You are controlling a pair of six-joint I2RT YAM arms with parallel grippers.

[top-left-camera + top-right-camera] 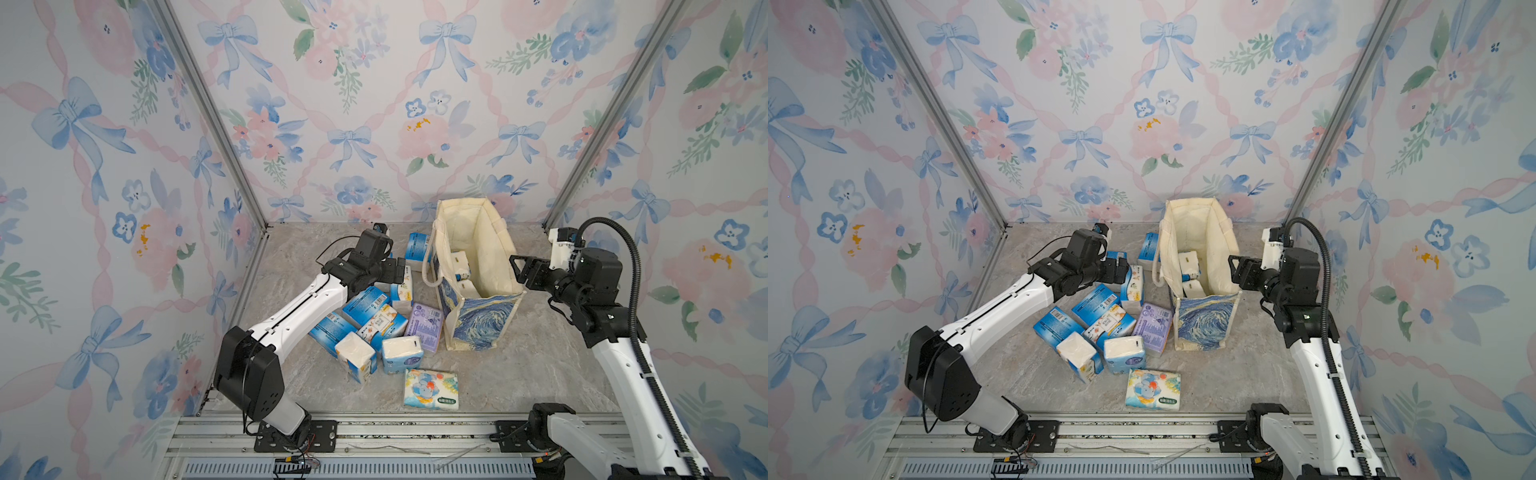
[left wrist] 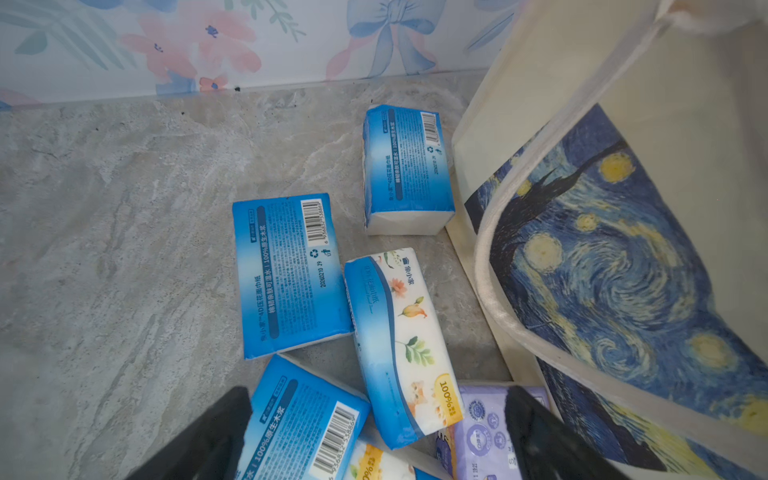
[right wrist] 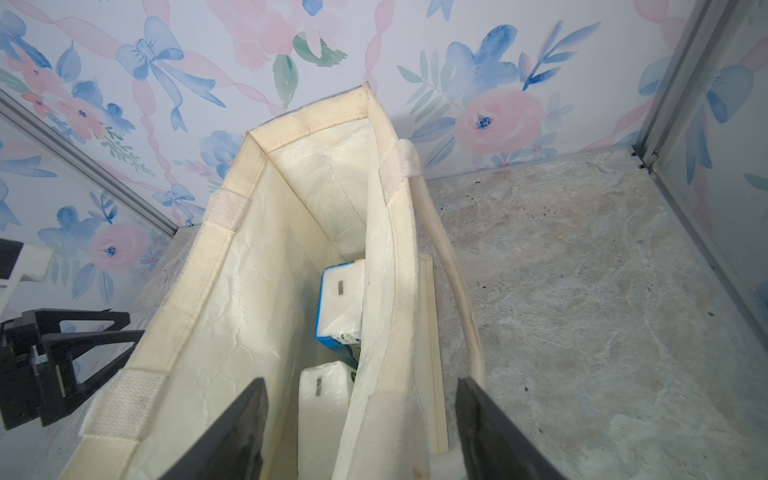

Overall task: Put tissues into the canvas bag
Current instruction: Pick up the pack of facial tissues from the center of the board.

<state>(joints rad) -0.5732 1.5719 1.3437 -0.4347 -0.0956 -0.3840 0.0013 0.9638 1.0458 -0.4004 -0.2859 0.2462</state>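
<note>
Now between picks: left fingers (image 2: 199, 440) wide apart, empty, over packs (image 1: 365, 305) heaped on the table (image 1: 519, 365) beside the bag (image 1: 486, 249); right fingers (image 3: 237, 432) apart astride its rim, few packs inside; next I'd lower and clamp one pack.

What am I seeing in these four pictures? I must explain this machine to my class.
Two robot arms, each ending in a two-fingered claw. Two pictures look down on the whole scene; two come from cameras on the wrists. On the marbled table lie tissue packs beside a standing canvas bag, with at least two packs inside. The left claw hangs open over the pile; the right claw is open, astride the bag's rim. Neither holds anything.
</note>
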